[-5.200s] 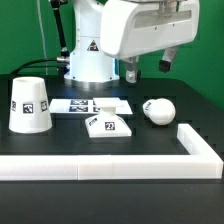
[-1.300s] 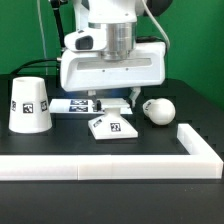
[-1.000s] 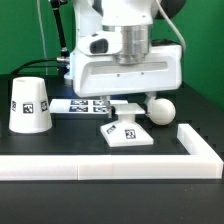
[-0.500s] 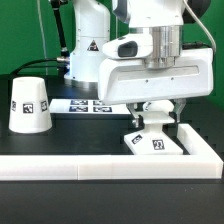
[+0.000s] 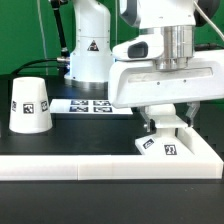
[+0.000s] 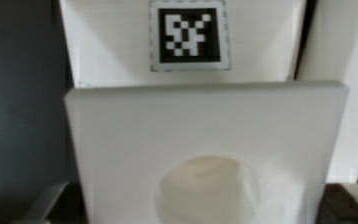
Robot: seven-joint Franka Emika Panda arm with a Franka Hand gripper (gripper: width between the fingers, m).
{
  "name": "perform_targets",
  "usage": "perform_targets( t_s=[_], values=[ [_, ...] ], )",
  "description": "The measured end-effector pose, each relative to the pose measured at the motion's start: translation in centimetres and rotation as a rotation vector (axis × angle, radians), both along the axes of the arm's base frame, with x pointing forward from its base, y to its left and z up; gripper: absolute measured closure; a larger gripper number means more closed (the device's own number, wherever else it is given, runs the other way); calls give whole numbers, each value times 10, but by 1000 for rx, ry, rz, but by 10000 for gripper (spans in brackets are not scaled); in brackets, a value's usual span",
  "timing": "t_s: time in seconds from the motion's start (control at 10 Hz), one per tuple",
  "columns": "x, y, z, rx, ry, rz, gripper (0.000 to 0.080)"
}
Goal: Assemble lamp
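Note:
The lamp's flat square white base point(image 5: 165, 147) lies on the black table, in the inner corner of the white L-shaped wall point(image 5: 70, 168) at the exterior view's right. My gripper point(image 5: 166, 127) stands straight over the base, shut on it. In the wrist view the base point(image 6: 202, 130) fills the picture, its tag point(image 6: 190, 35) beyond a round hollow. My gripper point(image 6: 197, 208) has one dark finger at each side edge. The tapered shade point(image 5: 30, 104) stands mouth-down at the exterior view's left. The bulb is partly hidden behind my hand.
The marker board point(image 5: 85, 104) lies flat behind the middle, in front of the arm's white pedestal point(image 5: 88, 55). The wall's short arm point(image 5: 203, 146) runs along the base's right side.
My gripper has carried the base from the middle of the table toward the exterior view's right and front, into the wall's corner. The bulb, seen earlier, is now partly covered by my hand.

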State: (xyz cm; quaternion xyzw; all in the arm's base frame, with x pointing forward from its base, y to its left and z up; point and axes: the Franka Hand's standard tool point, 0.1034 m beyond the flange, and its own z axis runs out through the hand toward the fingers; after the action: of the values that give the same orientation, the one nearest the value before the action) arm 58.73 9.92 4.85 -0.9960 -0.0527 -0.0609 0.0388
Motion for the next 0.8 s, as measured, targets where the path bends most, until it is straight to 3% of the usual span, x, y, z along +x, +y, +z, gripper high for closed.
perform_targets(
  t_s=[0.8],
  values=[
    [2, 1, 0, 1, -2, -4, 264]
  ],
)
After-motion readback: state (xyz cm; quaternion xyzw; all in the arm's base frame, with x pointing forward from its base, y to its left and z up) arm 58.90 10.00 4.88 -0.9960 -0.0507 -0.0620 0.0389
